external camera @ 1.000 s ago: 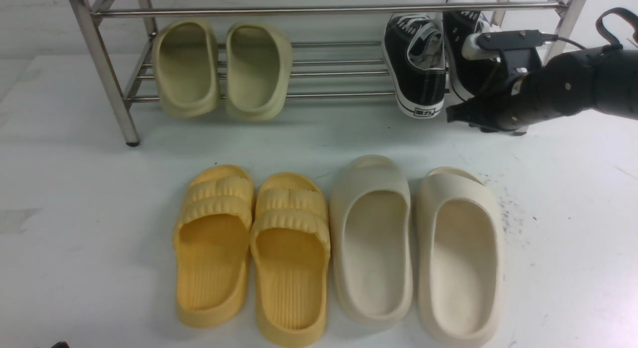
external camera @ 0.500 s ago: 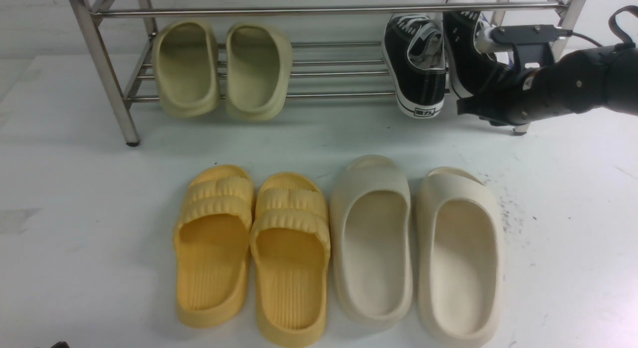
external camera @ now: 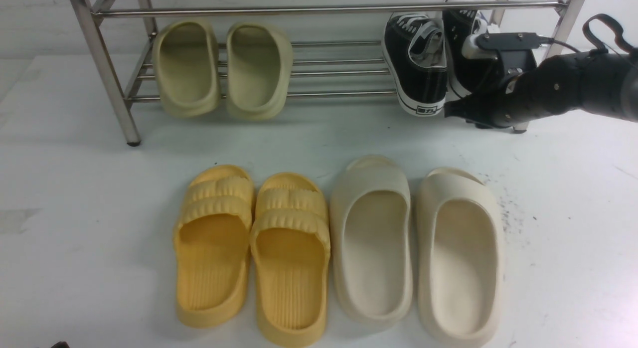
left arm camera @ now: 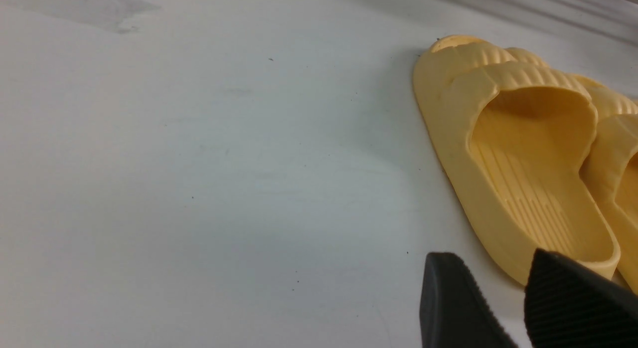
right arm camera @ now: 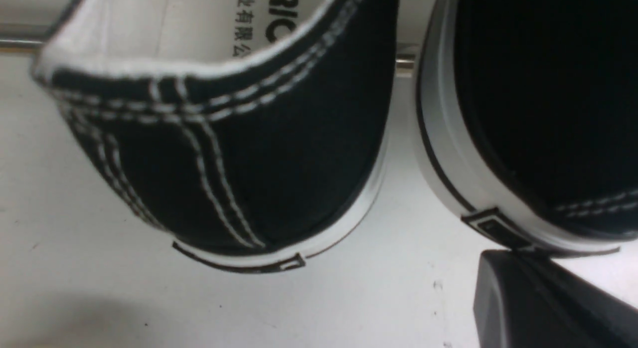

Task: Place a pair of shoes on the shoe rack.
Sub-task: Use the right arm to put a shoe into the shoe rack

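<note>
Front and wrist views. Both black sneakers, the left one [external camera: 418, 64] and the right one [external camera: 466, 49], stood on the lower tier of the shoe rack [external camera: 319, 10] at its right end, toes inward and heels overhanging the tier's front bar; the right one was partly hidden behind the arm. As judged from this layout, the placing was essentially complete, with only a final nudge or withdrawal left. The right gripper [external camera: 456, 111] lay low in front of the rack's right end, its closed jaws pointing toward the left sneaker's heel and holding nothing; in the right wrist view its tip [right arm camera: 538, 298] sat just beside the heel label of the right sneaker [right arm camera: 538, 113]. The left gripper [left arm camera: 518, 303] hovered over the white table [left arm camera: 199, 163], jaws apart and empty, near the yellow slippers [left arm camera: 523, 153].
</note>
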{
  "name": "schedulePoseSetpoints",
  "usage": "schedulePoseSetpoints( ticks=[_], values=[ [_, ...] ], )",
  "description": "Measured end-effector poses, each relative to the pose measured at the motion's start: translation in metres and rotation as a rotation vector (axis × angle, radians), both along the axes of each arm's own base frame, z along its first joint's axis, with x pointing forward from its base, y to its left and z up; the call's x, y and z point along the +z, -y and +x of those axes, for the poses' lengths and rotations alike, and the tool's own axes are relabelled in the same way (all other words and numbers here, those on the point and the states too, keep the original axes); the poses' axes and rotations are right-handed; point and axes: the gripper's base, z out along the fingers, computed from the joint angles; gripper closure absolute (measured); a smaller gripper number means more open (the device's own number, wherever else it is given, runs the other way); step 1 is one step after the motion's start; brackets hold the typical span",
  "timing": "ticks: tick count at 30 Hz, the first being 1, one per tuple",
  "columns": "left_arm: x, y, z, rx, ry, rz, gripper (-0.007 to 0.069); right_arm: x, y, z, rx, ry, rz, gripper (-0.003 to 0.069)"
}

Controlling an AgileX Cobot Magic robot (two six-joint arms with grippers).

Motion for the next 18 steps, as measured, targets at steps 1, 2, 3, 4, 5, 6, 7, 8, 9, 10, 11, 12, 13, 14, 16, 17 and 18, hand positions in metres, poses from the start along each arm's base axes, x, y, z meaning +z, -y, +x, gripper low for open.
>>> schedulePoseSetpoints(
  ticks=[1,2,3,4,5,6,7,8,9,10,11,12,13,14,16,17,18],
  values=[
    [0.000,0.000,0.000,0.000,0.000,0.000,0.0386,0.000,0.000,0.000,0.001,0.003,-0.001,0.0629],
    [0.000,0.000,0.000,0.000,0.000,0.000,0.0386,0.001,0.000,0.000,0.001,0.008,-0.002,0.0627],
    [0.000,0.000,0.000,0.000,0.000,0.000,0.0386,0.001,0.000,0.001,0.002,0.011,-0.003,0.0625],
    [0.000,0.000,0.000,0.000,0.000,0.000,0.0386,0.002,0.000,0.001,0.002,0.015,-0.003,0.0623],
    [0.000,0.000,0.000,0.000,0.000,0.000,0.0386,0.002,0.000,0.001,0.002,0.016,-0.003,0.0623],
    [0.000,0.000,0.000,0.000,0.000,0.000,0.0386,0.003,0.000,0.002,0.002,0.018,-0.002,0.0622],
    [0.000,0.000,0.000,0.000,0.000,0.000,0.0386,0.004,0.000,0.002,0.003,0.015,-0.003,0.0622],
    [0.000,0.000,0.000,0.000,0.000,0.000,0.0386,0.005,0.000,0.002,0.003,0.012,-0.004,0.0622],
    [0.000,0.000,0.000,0.000,0.000,0.000,0.0386,0.005,0.000,0.002,0.003,0.012,-0.004,0.0622],
    [0.000,0.000,0.000,0.000,0.000,0.000,0.0386,0.005,0.000,0.002,0.005,0.005,-0.007,0.0622],
    [0.000,0.000,0.000,0.000,0.000,0.000,0.0386,0.006,0.000,0.002,0.008,0.003,-0.010,0.0622],
    [0.000,0.000,0.000,0.000,0.000,0.000,0.0386,0.007,0.000,0.002,0.015,0.002,-0.018,0.0622],
    [0.000,0.000,0.000,0.000,0.000,0.000,0.0386,0.007,0.000,0.002,0.015,0.001,-0.018,0.0622],
    [0.000,0.000,0.000,0.000,0.000,0.000,0.0386,0.008,0.000,0.002,0.022,0.003,-0.027,0.0622],
    [0.000,0.000,0.000,0.000,0.000,0.000,0.0386,0.011,0.000,0.000,0.026,0.002,-0.031,0.0621],
    [0.000,0.000,0.000,0.000,0.000,0.000,0.0386,0.015,0.000,-0.001,0.029,-0.001,-0.036,0.0621],
    [0.000,0.000,0.000,0.000,0.000,0.000,0.0386,0.017,0.001,-0.002,0.030,0.001,-0.038,0.0621]
  ],
)
